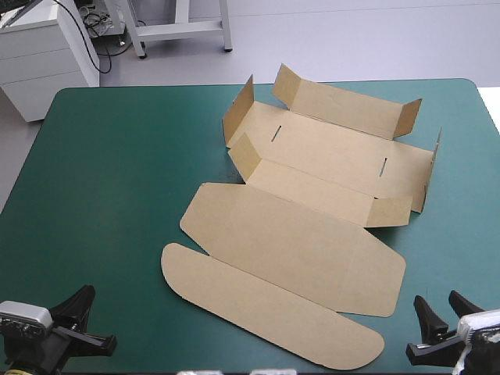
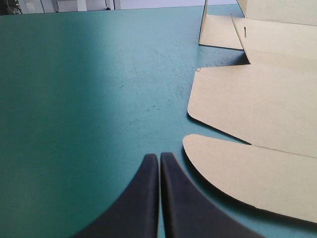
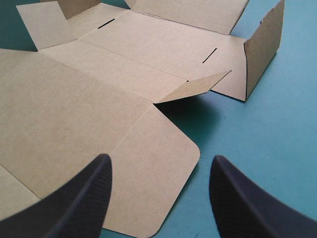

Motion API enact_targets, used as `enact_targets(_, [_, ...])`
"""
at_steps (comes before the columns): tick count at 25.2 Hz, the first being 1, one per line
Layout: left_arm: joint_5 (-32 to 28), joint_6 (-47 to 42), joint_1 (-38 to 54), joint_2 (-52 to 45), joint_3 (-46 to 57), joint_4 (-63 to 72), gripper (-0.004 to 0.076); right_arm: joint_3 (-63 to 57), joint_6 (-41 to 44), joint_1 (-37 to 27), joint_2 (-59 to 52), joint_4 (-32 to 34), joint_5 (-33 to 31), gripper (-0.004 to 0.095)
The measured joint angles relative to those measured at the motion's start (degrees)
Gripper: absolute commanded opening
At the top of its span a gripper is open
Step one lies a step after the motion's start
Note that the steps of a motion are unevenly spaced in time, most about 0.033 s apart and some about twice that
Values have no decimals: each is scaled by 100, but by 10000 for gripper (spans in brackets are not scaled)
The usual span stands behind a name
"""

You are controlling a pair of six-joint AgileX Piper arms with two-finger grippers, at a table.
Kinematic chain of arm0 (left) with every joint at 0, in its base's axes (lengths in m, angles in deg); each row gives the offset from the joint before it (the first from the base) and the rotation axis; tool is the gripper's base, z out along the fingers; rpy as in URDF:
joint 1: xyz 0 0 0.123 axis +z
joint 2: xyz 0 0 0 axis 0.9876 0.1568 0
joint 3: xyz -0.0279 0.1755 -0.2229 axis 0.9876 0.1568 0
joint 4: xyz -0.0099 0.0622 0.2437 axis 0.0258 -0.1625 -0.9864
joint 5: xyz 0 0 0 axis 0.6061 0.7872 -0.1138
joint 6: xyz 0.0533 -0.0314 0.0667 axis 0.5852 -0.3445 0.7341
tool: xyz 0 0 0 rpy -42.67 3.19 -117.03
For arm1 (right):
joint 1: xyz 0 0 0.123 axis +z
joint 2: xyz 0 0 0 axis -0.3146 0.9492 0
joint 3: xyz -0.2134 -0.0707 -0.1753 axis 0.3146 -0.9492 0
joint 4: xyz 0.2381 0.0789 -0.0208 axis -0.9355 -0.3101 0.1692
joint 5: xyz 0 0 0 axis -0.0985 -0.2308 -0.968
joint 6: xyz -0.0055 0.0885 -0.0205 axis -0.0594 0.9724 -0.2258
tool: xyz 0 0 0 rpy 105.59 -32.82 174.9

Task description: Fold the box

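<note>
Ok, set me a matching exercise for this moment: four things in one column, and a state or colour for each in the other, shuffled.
Things:
1. left pincer
2. right pincer
3. box
4. cover

States:
A. teal-green
B. open
C. shut
D. brown, near part flat, far flaps raised

Pairs: 1-C, 2-B, 3-D, 4-A
</note>
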Motion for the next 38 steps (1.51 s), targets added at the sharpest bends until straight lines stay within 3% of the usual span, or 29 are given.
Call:
enact_targets(8, [0,0,0,0,0,0,-8,457,633,0,783,19,-28,552])
enact_targets(21, [0,0,0,0,0,0,-8,2400,1341,0,4520,293,11,552])
enact_targets(26, [0,0,0,0,0,0,-8,2679,1547,-7,6100,-15,292,523])
enact_targets(31, [0,0,0,0,0,0,-8,2679,1433,-814,6601,-491,429,498])
enact_targets(38, [0,0,0,0,0,0,-8,2699,425,-1915,6724,-1493,299,498])
